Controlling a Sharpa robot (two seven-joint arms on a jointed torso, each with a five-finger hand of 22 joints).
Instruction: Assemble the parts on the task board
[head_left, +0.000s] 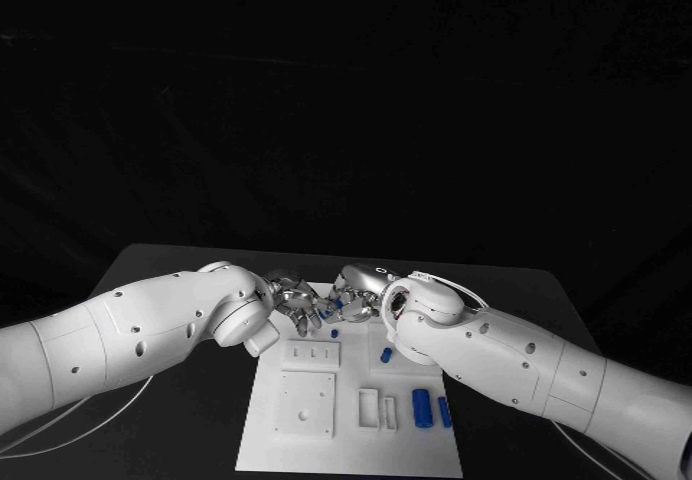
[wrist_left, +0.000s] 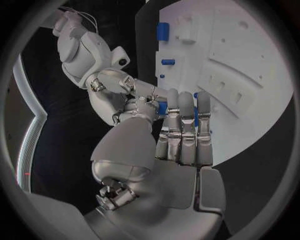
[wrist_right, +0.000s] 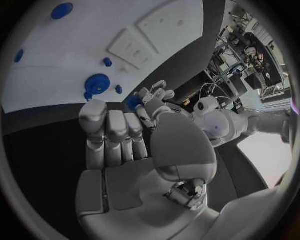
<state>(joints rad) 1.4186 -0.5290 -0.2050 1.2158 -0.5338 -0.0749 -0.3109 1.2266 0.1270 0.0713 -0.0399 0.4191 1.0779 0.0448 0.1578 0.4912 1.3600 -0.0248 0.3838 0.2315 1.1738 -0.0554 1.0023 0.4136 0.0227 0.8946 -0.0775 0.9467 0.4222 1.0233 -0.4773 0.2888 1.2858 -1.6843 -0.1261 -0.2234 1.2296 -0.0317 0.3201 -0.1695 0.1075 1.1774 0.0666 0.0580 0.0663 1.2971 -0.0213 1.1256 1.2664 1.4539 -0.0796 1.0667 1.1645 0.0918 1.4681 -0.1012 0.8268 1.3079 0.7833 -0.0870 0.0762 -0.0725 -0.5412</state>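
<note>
Both hands meet above the far end of the white task board (head_left: 351, 440). Between them is a small blue part (head_left: 340, 297). My left hand (head_left: 296, 305) pinches this blue part (wrist_left: 161, 108) between thumb and a finger, its other fingers (wrist_left: 184, 130) held straight. My right hand (head_left: 364, 290) reaches the same blue part (wrist_right: 132, 102) with its thumb and fingertips (wrist_right: 112, 127), so both hands grip it together. The left wrist view shows the right hand (wrist_left: 128, 90) coming in against the part.
More blue parts lie on the board: a short one (head_left: 387, 353) near my right forearm, two cylinders (head_left: 421, 407) at the right side, a round disc (wrist_right: 97, 84). White raised blocks (head_left: 307, 402) sit on the board's near left. Black table (head_left: 173, 420) surrounds it.
</note>
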